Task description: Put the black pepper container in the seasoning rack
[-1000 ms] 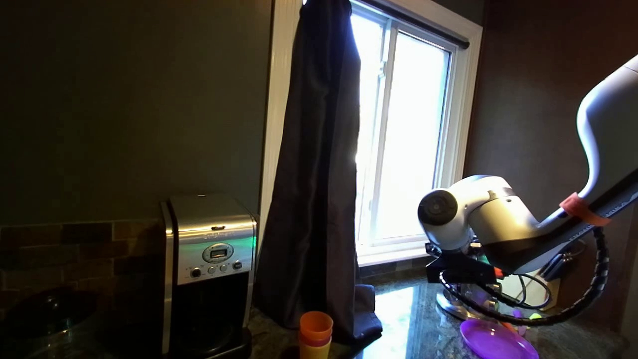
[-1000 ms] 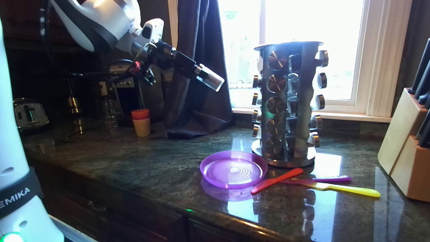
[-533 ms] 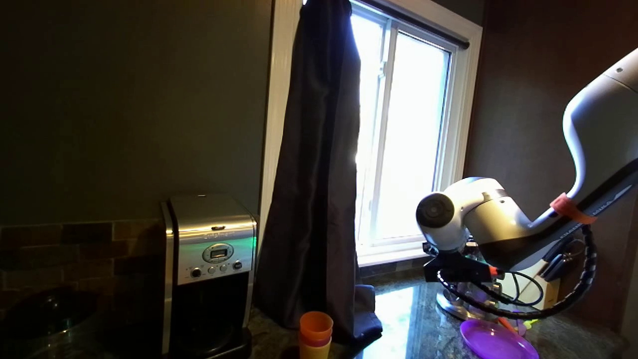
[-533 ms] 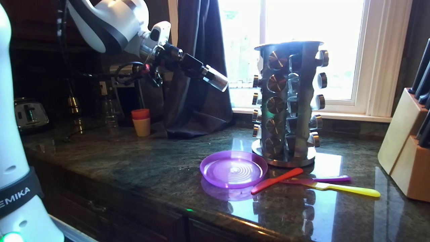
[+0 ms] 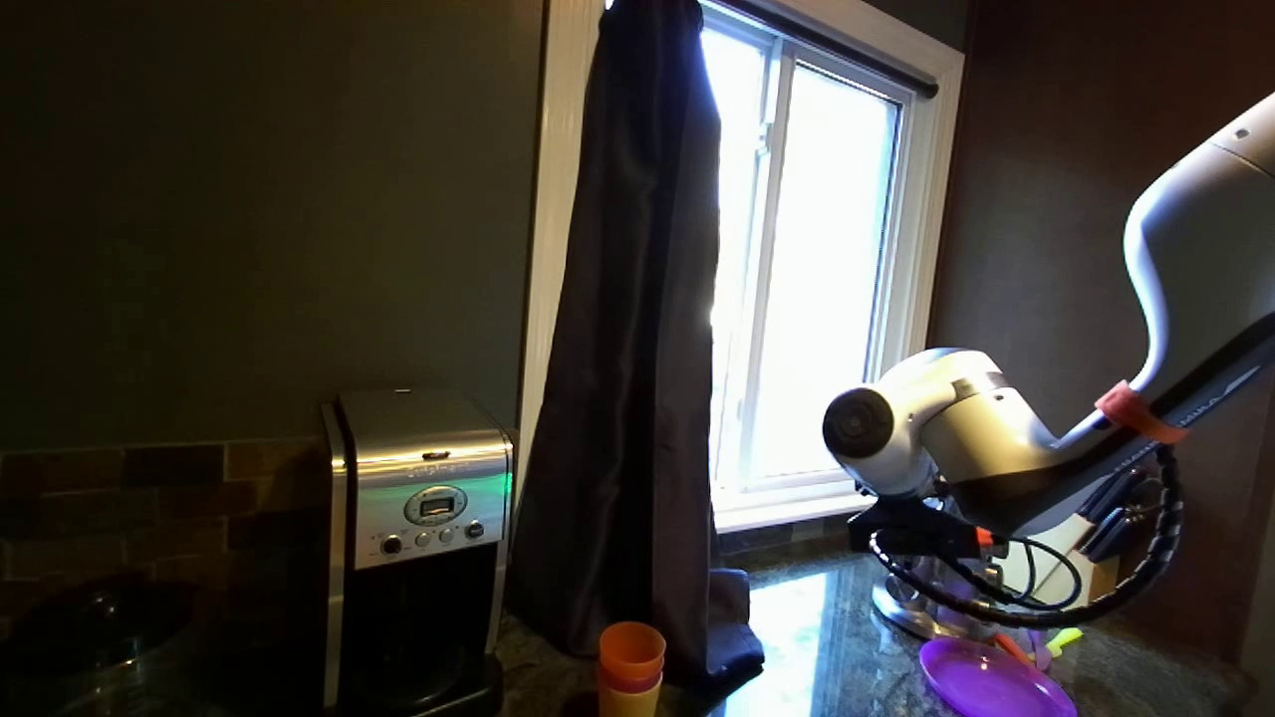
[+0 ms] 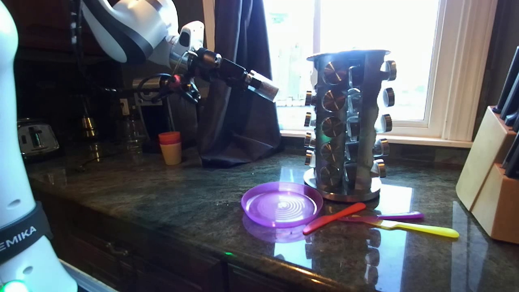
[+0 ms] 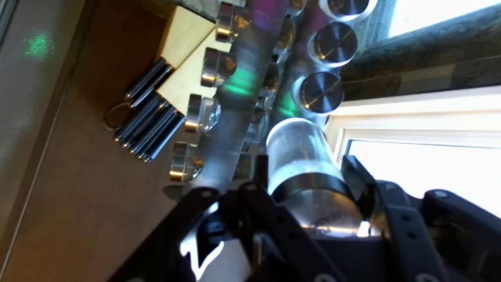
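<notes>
Seasoning jar [image 6: 264, 86] aloft, short of the seasoning rack [image 6: 368, 125]

In an exterior view, the hand [image 6: 248, 79] grips the clear jar, presumably the black pepper, by one end, base [image 6: 273, 93] tilted down toward the rack but seemingly apart from it. A loose hold could drop it on the worktop [image 6: 194, 190] or purple plate [image 6: 263, 205].

In an exterior view, the arm [image 5: 981, 438] hides the jar and part of the rack, so alignment cannot be judged.

In the wrist view, the fingers [image 7: 362, 182] clasp the metal lid [image 7: 325, 211]; the base blocks part of the rack, likely hiding its intended place. With the angle off, the base may catch an edge or knock a racked jar [image 7: 321, 93]; pushing on could shift the rack.
</notes>
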Tool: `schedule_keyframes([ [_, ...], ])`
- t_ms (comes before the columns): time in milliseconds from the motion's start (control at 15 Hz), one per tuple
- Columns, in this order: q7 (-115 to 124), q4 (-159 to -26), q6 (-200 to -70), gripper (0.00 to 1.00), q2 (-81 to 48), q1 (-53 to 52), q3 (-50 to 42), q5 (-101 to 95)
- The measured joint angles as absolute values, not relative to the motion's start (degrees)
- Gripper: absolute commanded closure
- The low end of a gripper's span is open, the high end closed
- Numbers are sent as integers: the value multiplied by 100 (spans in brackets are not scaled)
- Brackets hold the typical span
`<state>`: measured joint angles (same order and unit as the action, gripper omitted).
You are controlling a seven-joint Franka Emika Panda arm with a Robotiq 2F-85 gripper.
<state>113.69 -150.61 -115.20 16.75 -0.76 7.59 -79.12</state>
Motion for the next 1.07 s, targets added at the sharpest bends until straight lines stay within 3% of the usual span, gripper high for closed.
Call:
schedule_keyframes([
  [333,11719,-14947,-10757,76,1674,-169,751,-7915],
  [1067,12387,-14722,-10665,76,1374,-180,495,-8849],
])
